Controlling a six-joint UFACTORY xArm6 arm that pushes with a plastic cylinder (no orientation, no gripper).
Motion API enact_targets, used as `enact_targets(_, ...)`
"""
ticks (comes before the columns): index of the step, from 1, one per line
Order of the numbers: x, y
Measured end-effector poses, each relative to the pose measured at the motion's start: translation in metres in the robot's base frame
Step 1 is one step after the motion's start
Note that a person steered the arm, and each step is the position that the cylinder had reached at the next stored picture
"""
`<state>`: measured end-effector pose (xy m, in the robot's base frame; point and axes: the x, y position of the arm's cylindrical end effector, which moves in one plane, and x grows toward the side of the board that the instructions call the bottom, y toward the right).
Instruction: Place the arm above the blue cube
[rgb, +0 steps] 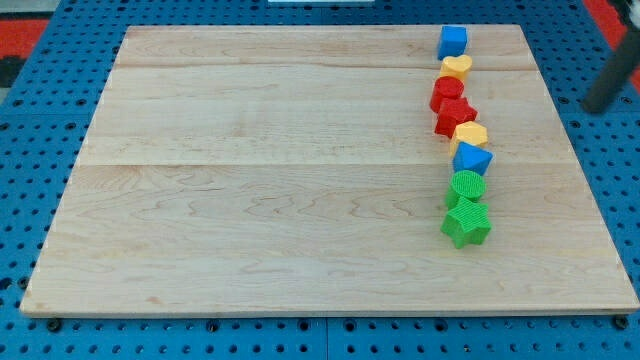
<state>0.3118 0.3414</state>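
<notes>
The blue cube sits at the view's top right of the wooden board, at the head of a column of blocks. Below it follow a yellow heart, a red block, a red star, a yellow block, a blue angular block, a green cylinder and a green star. My dark rod enters at the view's right edge, and my tip is off the board, far right of the blue cube and a little lower in the view.
The board lies on a blue perforated base that surrounds it on all sides. Red areas show at the view's top corners.
</notes>
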Motion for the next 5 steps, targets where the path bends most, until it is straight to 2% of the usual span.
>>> enact_targets(1, -0.112, 0.0)
enact_targets(2, -0.12, -0.034)
enact_targets(3, -0.12, -0.119)
enact_targets(4, -0.109, -0.157)
enact_targets(5, -0.049, -0.165)
